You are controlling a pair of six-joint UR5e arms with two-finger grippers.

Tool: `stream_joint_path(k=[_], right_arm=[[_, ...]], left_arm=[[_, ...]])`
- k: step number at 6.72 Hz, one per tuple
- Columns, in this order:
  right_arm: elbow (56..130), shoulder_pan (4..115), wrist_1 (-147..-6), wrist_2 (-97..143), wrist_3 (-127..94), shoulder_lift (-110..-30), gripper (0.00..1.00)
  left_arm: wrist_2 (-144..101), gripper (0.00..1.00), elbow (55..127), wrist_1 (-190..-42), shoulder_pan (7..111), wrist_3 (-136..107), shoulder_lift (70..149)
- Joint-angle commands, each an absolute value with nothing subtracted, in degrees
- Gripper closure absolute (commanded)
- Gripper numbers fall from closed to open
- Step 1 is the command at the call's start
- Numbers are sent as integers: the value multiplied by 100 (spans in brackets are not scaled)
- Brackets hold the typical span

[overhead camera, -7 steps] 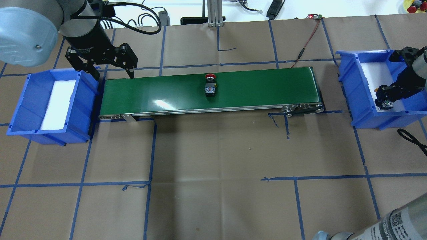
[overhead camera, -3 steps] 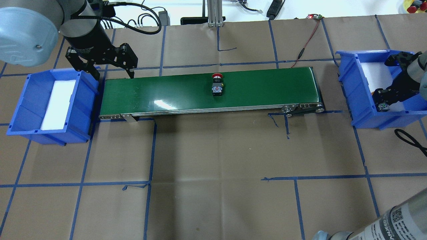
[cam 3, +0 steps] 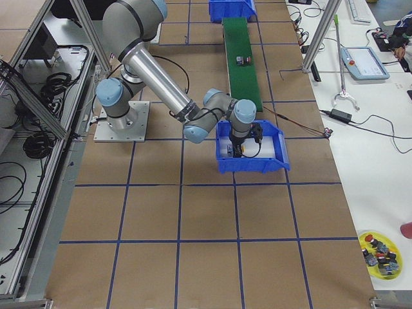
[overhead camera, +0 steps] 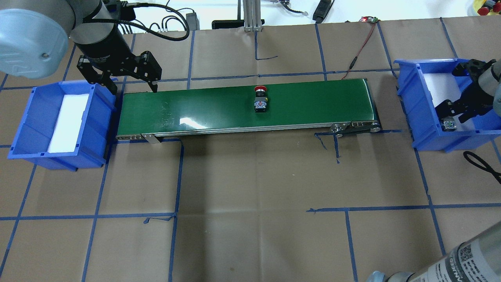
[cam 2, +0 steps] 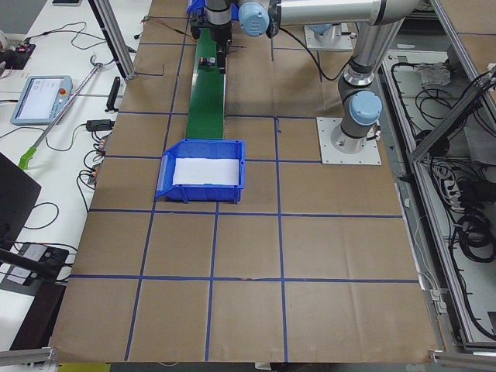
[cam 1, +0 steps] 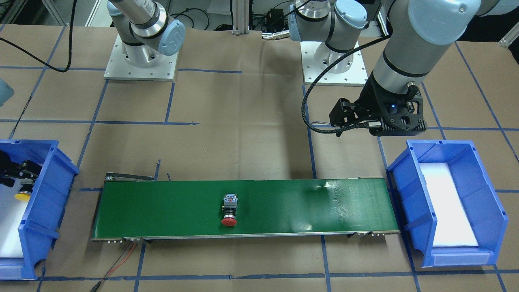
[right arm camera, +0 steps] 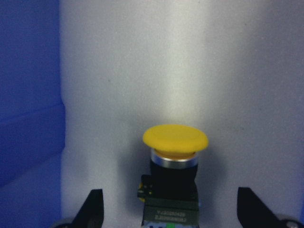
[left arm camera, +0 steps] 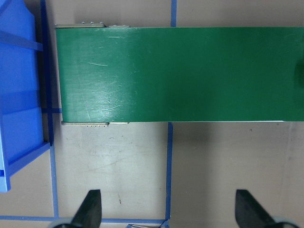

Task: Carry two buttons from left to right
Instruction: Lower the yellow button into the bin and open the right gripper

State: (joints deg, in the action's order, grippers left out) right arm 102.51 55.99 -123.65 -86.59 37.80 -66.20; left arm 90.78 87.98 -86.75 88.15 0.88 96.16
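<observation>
We are looking at the red-capped push-button [overhead camera: 260, 98] with black collar and grey contact block. It is lying on its side on the long green conveyor belt [overhead camera: 188, 107], well apart from both pincers. From the right pincer [right arm camera: 170, 204] it is lying far toward the robot's left, and the left pincer [overhead camera: 133, 87] is standing somewhat nearer to it. Its long axis is running across the belt, with the cap pointing away from the robot.

The right pincer is released. Its fingers are standing on both sides of the yellow-capped push-button [right arm camera: 174, 166] without touching it. That button is resting on white foam [right arm camera: 190, 71] inside the blue plastic bin [overhead camera: 407, 94]. The left pincer is also released and is holding nothing.

We are judging that the right arm must fetch the red one. The print on the yellow button's block is too blurred to read.
</observation>
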Motion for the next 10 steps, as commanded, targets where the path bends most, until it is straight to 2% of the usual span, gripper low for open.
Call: stream_joint_path(k=[1,3,6,8,10], right_arm=[[10196,5625,-12366,-8736,3762,-6671,1],[9854,5695,-12296,-8710,3639,-7020,0],[9747,6098,-11998,-8684,2791,-7933,0],[9765,7087,-11734,-8640,1587,-8322,0],[9791,8308,-11760,-8648,655,-8315,0]], left_arm=[[9079,0,8798,-8675,8815,88,9615],[9088,0,8763,-8675,8815,88,9633],[9088,0,8745,-8675,8815,88,9642],[9079,0,8736,-8675,8815,88,9650],[9079,0,8736,-8675,8815,88,9650]])
